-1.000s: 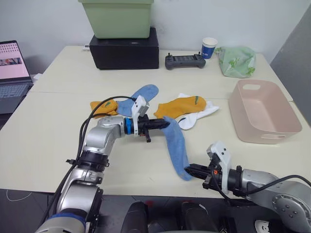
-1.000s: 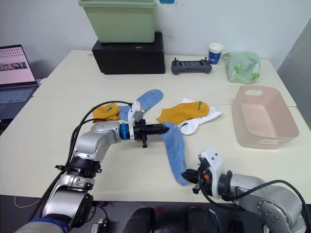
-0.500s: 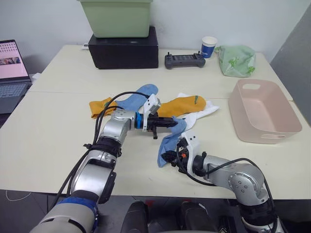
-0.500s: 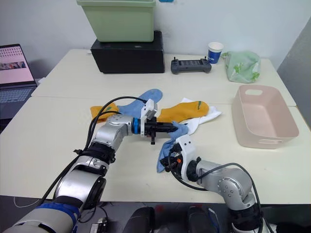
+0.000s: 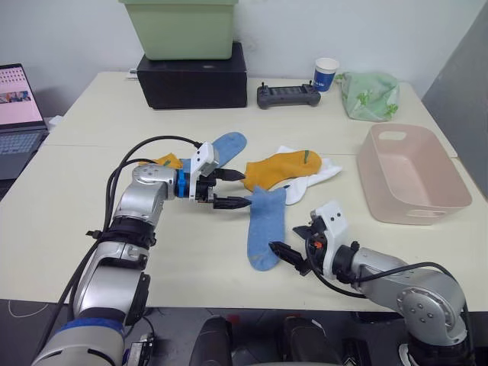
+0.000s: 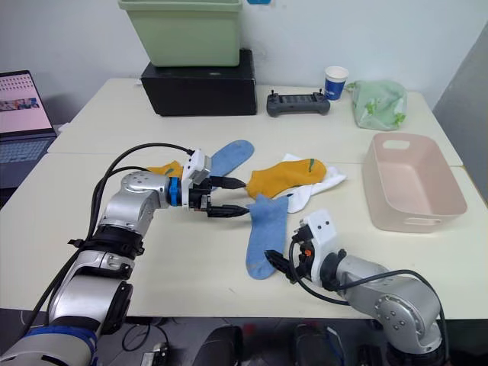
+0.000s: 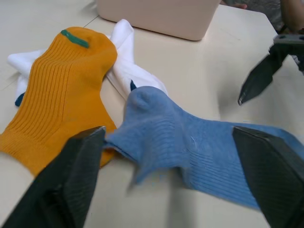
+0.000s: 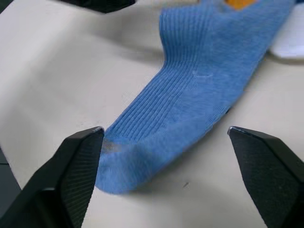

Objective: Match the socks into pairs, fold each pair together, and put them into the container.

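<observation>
So the light blue sock (image 5: 263,232) is lying flat near the front of the table (image 5: 84,221), with both grippers sitting at its ends and neither one gripping anything. The left gripper (image 5: 226,188) is hovering with its fingers spread right beside the sock's far end, and the right gripper (image 5: 288,258) is waiting just beside the near end, fingers also spread apart.

Looks to me like the job in hand is getting the blue pair together. If I were doing it, I'd go fetch the second blue sock (image 5: 219,149), which is lying behind the left wrist, then lay it squarely on top of the flat one so the ends line up before folding. I'd pinch low at the fabric edge, not in the middle, or the sock is just going to bunch up.

Counting what's showing:
- blue socks: two
- mustard socks: two, one (image 5: 280,168) touching the flat blue sock's far end, the other (image 5: 163,163) peeking out behind the left arm
- white socks (image 5: 311,178): probably two, but they're piled under the mustard one so I can't separate them cleanly
- pink basket (image 5: 412,179): one, sitting well off to the right with nothing in it
</observation>
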`<action>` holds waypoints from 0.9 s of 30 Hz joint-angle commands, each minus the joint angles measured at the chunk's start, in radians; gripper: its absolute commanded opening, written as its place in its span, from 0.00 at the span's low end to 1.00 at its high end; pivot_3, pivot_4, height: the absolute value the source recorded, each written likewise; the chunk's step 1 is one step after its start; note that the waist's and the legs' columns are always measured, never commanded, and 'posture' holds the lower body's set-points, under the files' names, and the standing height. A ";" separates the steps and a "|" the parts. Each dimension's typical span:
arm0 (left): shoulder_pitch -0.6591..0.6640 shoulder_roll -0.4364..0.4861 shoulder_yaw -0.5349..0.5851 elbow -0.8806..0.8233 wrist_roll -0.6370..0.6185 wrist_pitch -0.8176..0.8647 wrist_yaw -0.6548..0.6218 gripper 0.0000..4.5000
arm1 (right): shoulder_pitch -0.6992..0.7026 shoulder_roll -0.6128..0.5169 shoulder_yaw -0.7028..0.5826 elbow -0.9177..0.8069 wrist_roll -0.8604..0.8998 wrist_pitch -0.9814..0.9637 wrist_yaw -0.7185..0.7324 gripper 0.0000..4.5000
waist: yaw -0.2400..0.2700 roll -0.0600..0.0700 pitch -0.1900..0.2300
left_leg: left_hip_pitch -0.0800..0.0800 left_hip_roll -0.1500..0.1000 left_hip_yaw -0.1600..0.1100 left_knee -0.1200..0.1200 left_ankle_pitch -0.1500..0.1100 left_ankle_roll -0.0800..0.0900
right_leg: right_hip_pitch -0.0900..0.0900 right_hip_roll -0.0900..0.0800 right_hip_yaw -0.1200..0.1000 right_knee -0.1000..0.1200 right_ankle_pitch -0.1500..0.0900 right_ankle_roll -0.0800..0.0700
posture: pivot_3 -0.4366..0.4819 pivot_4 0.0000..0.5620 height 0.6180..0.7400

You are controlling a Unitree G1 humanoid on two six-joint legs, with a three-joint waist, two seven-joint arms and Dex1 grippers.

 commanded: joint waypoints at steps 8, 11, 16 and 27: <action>0.345 0.095 -0.094 -0.620 -0.115 0.239 0.021 0.99 | -0.051 -0.217 -0.101 -0.037 -0.013 -0.100 0.148 1.00 | 0.002 0.002 0.001 | 0.002 0.001 0.000 0.001 0.000 0.000 | 0.003 -0.004 0.000 -0.001 0.000 0.000 | 0.48 0.27 0.96; 0.364 0.062 -0.150 -0.624 -0.056 0.186 0.074 0.99 | -0.061 -0.260 -0.091 -0.020 -0.037 -0.125 0.180 1.00 | 0.003 0.002 0.001 | 0.002 -0.001 0.001 0.001 0.000 0.000 | 0.003 -0.004 0.001 -0.001 -0.001 0.001 | 0.48 0.27 0.96; 0.388 0.039 -0.209 -0.615 0.000 0.140 0.132 0.99 | -0.091 -0.293 -0.063 0.008 -0.083 -0.165 0.206 1.00 | 0.000 0.002 0.001 | 0.002 -0.001 0.000 0.000 0.000 0.000 | 0.001 -0.002 0.003 -0.002 0.000 0.000 | 0.48 0.27 0.96; 0.443 0.042 -0.272 -0.592 0.097 0.018 0.186 0.41 | -0.399 -0.190 0.232 0.377 -0.380 -0.332 0.230 1.00 | -0.003 0.002 0.000 | 0.002 -0.001 0.001 0.000 0.000 0.000 | 0.001 -0.002 0.003 -0.001 0.001 -0.001 | 0.48 0.27 0.96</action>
